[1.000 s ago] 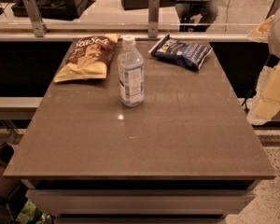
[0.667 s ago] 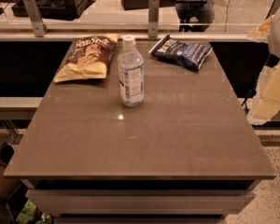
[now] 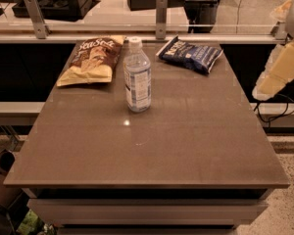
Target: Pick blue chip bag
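Observation:
The blue chip bag [image 3: 190,54] lies flat at the far right of the brown table [image 3: 186,146], dark navy with white lettering. My arm [image 3: 279,67] shows as pale segments at the right edge of the view, beside and off the table's right side, well apart from the bag. The gripper itself is in view near the upper right edge.
A larger brown-and-yellow chip bag [image 3: 92,59] lies at the far left. A clear water bottle [image 3: 137,76] stands upright between the two bags, a little nearer. A rail with metal posts [image 3: 161,16] runs behind the table. A cable [image 3: 279,110] hangs at the right.

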Robot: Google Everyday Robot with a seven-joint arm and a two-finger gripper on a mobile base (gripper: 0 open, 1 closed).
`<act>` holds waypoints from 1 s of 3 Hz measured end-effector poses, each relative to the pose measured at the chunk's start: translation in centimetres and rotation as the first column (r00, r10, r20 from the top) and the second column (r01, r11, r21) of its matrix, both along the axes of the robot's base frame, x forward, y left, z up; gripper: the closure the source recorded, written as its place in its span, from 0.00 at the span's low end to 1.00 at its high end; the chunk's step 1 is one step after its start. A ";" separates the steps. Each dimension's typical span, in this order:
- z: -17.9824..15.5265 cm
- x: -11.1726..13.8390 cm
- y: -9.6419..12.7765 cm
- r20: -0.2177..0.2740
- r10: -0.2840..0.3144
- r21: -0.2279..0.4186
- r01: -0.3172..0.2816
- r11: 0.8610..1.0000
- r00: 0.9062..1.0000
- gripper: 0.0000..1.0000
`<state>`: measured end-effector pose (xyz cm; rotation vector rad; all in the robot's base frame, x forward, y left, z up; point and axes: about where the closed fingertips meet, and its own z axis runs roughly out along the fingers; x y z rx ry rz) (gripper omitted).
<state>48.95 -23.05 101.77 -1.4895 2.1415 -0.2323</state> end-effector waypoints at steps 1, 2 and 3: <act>0.6 4.3 -1.2 0.096 -0.038 0.057 0.033 0.998 0.995 0.00; 0.0 8.2 -2.4 0.123 -0.056 0.106 0.043 0.993 0.991 0.00; -1.7 12.2 -3.4 0.105 -0.080 0.158 0.063 0.985 0.991 0.00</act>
